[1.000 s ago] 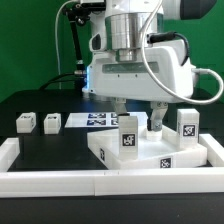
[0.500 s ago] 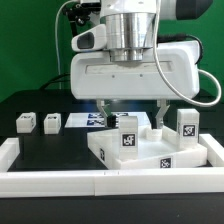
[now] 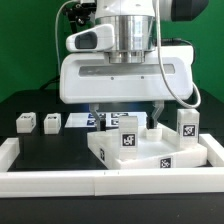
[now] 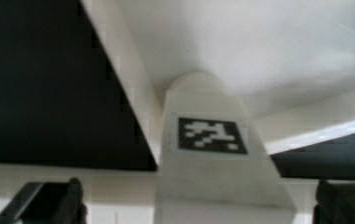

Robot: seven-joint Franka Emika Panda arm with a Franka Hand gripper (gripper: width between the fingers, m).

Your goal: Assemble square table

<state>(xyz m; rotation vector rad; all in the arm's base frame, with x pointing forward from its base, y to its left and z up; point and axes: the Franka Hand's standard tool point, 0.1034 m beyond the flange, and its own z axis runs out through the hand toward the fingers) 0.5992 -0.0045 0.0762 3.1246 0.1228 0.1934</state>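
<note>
Exterior view, left to right: far-left leg [image 3: 24,122] and second loose leg [image 3: 51,122] are seen lying on the black surface, close together, well apart from the rest and not yet fitted. The marker board [image 3: 82,121] is seen flat behind them, partly hidden by the arm. The gripper [image 3: 127,112] is held directly above the middle leg [image 3: 129,137], jaws spread wide, nothing gripped. In the wrist view the fingertips [image 4: 49,203] are seen either side of that leg [image 4: 209,140], clear of it, with its tag facing the camera. The middle leg is stood upright on the table panel [image 3: 145,156], which is parked against the front wall at centre-right, rim up, small tag on its near edge. The right leg [image 3: 187,127] is stood upright at the panel's right side; whether either upright leg is fully seated cannot be told. Step in hand is judged to be work on the middle leg: about half the legs are placed, two are left. Next move is judged to need a firm close on the leg before any twist; an off-centre close could tip it.
</note>
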